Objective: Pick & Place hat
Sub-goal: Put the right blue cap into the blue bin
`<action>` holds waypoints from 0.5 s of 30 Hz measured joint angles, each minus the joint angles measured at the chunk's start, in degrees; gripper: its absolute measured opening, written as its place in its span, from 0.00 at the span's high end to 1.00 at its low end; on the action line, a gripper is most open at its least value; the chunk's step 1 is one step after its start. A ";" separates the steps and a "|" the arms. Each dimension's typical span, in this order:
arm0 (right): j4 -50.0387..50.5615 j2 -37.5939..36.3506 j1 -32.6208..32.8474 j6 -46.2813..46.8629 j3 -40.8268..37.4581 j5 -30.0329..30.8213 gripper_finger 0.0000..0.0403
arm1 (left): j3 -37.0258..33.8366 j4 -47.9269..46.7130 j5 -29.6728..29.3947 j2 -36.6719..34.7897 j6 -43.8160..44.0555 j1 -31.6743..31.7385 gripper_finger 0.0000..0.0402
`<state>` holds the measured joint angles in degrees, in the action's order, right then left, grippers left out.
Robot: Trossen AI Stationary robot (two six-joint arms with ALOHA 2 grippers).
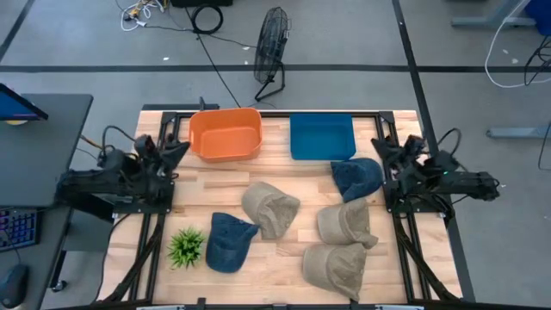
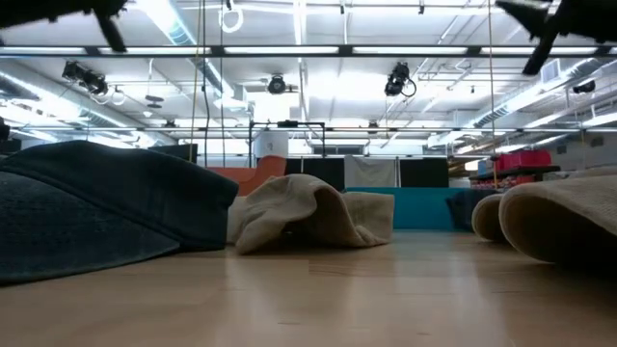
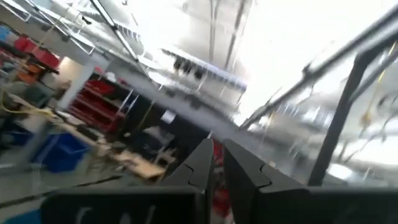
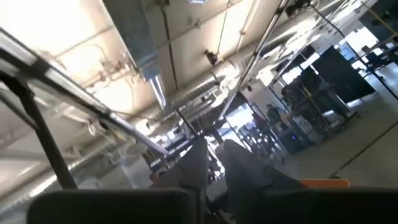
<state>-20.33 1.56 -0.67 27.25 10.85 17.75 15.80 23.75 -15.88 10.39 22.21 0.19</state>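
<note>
- Five soft, crumpled hats are seen lying on a pale wooden table (image 1: 284,258) of jointed planks, from above.
- Two hats are of dark blue denim-like cloth: one blue hat (image 1: 228,242) lies near the front beside a small spiky green plant (image 1: 186,247), the other blue hat (image 1: 356,177) lies near the right arm, just in front of the blue bin (image 1: 322,136).
- Three are of coarse beige cloth: a beige hat (image 1: 269,208) at the middle, a second beige hat (image 1: 346,223) to its right, and a third beige hat (image 1: 334,267) nearest the front edge.
- Two smooth plastic bins stand side by side at the back: an orange bin (image 1: 225,133) with rounded corners, and the blue one, flatter and squarer.
- No brand, label or legible writing can be made out on the hats or bins.
- The left gripper (image 1: 176,151) is held up at the left edge of the table near the orange bin; in its wrist view its fingers (image 3: 198,167) are nearly together, holding nothing.
- The right gripper (image 1: 385,151) is held up at the right edge; its fingers (image 4: 196,163) are likewise close together and empty.
- Both wrist views are turned up to ceiling beams and lights, with no table shown.
- Only the low view gives the hats' rumpled folds side-on; only the high view shows a wire floor fan (image 1: 272,39) beyond the table.
</note>
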 joint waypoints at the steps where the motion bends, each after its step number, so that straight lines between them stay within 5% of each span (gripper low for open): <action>1: 2.76 0.97 0.00 -1.23 2.62 -0.47 0.83 | 2.68 -1.00 0.62 2.55 -1.88 0.00 0.90; 15: 53.62 25.64 0.00 -5.05 38.17 4.73 0.58 | 34.39 -28.48 1.09 30.54 -9.89 -0.02 0.90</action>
<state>33.29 27.21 -0.67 22.20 49.02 22.48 50.19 -4.74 -14.78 40.93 12.32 0.16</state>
